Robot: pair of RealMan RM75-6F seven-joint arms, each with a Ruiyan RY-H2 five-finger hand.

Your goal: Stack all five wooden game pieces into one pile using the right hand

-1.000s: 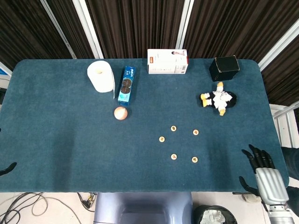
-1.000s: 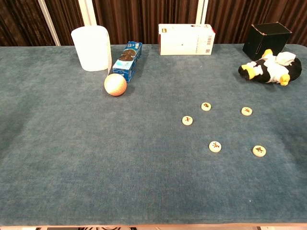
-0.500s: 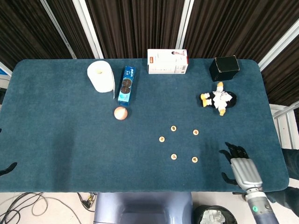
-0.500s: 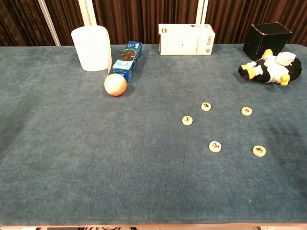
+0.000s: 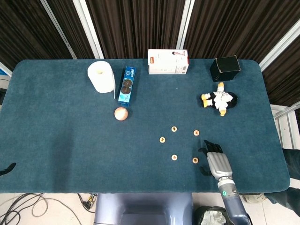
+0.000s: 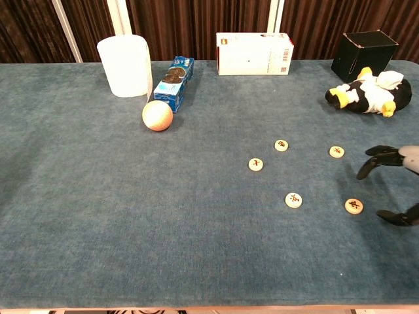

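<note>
Five round wooden game pieces lie apart on the blue cloth table (image 5: 70, 140): one (image 5: 174, 128), a second (image 5: 196, 132), a third (image 5: 162, 139), a fourth (image 5: 174, 157) and a fifth (image 5: 195, 160). The chest view shows the fifth piece (image 6: 353, 206) near the right edge. My right hand (image 5: 213, 158) hovers just right of that fifth piece, fingers spread and holding nothing. In the chest view the right hand (image 6: 393, 157) enters from the right edge, its fingers arched above and beside the piece. Only a dark tip of my left hand (image 5: 7, 168) shows at the table's left edge.
Along the far side stand a paper roll (image 5: 101, 77), a blue cookie pack (image 5: 126, 85), a white box (image 5: 168, 62) and a black box (image 5: 225, 68). An orange ball (image 5: 121, 113) lies mid-left. A plush penguin (image 5: 219, 100) lies right, beyond the pieces.
My right hand has travelled left from the table's front right corner to beside the nearest right piece, and now shows in the chest view. The pieces have not moved.
</note>
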